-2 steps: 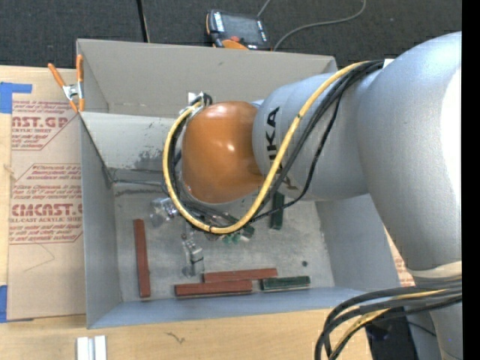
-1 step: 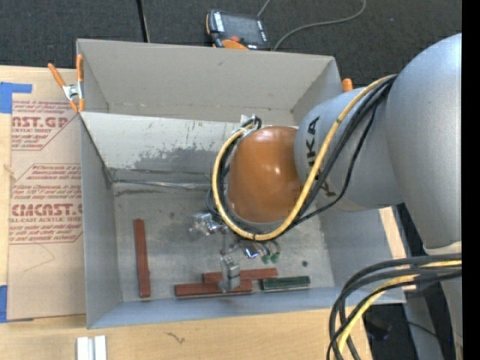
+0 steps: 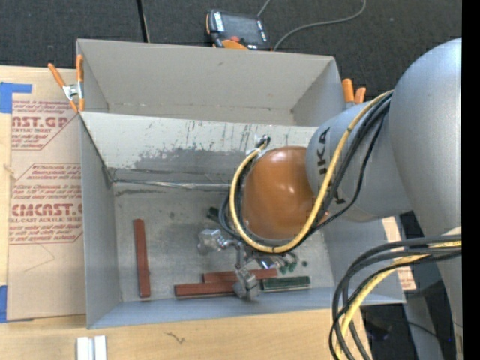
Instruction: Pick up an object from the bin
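Brown stick (image 3: 196,289), flat and reddish, lies lengthwise on the floor of the bin (image 3: 100,223) along the edge nearest the camera. A second brown stick (image 3: 221,277) lies just behind it, overlapping its right end. The pincer (image 3: 247,282) is low over that right end, beneath the arm's orange cover (image 3: 274,193). Whether it is spread or pressed together cannot be told. A dark green bar (image 3: 286,282) lies just to its right, toward the near right corner. A third reddish stick (image 3: 140,258) lies near the left wall, well apart.
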